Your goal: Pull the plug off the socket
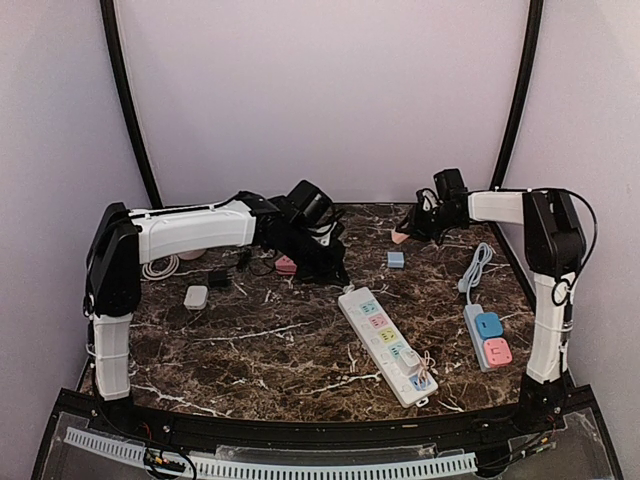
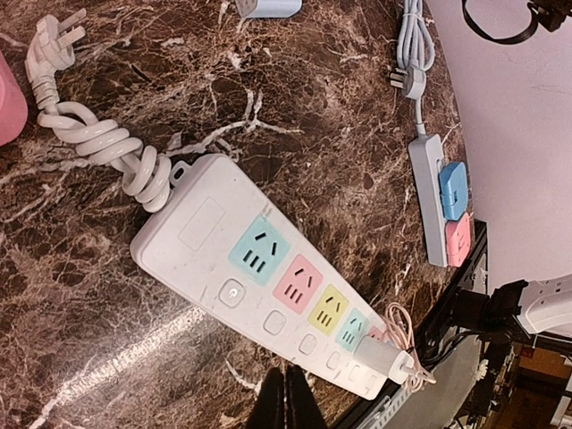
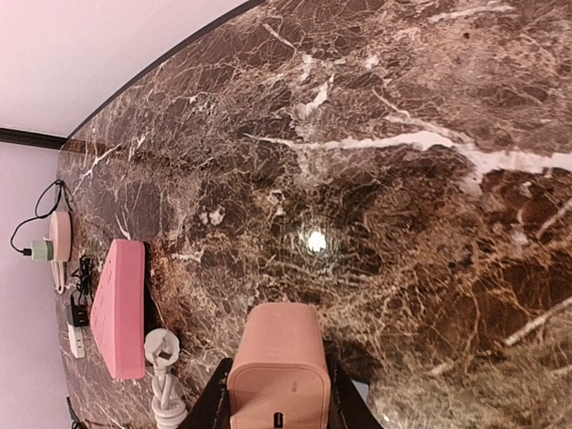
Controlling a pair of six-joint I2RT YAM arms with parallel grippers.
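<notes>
The marble table [image 1: 250, 340] carries the white power strip [image 1: 372, 325] right of centre, lying flat with its coloured sockets facing up. Its long axis runs on a diagonal. The far end sits near the middle of the table, and the near end reaches toward the front edge and to the right. A shorter grey power strip [image 1: 487, 338] lies well apart from it, near the right arm's base.

The left gripper [image 2: 284, 393] hangs near the far end of the white strip, above the table, its fingers pressed together with nothing between them. The right gripper [image 3: 279, 380] is at the back of the table, further right. It is clamped on a pink charger block [image 3: 277, 344], so it is occupied.

The white plug [image 2: 380, 356] sits in the second-to-last socket near the strip's near end, the end farthest from the left gripper. From that gripper it lies down the length of the strip, toward the front and to the right, so the approach follows the strip's long axis. In the top view neither gripper is clearly closer to it. The left one is free and its camera looks onto the strip, so I judge it the likelier arm.

The plug's body rises off the strip's face, with its prongs hidden in the socket. Its longer side seems to lie roughly along the strip, though that is hard to tell. The pull would need to go straight up, away from the face. A thin cable [image 2: 404, 332] is looped in a small bundle touching the plug.
</notes>
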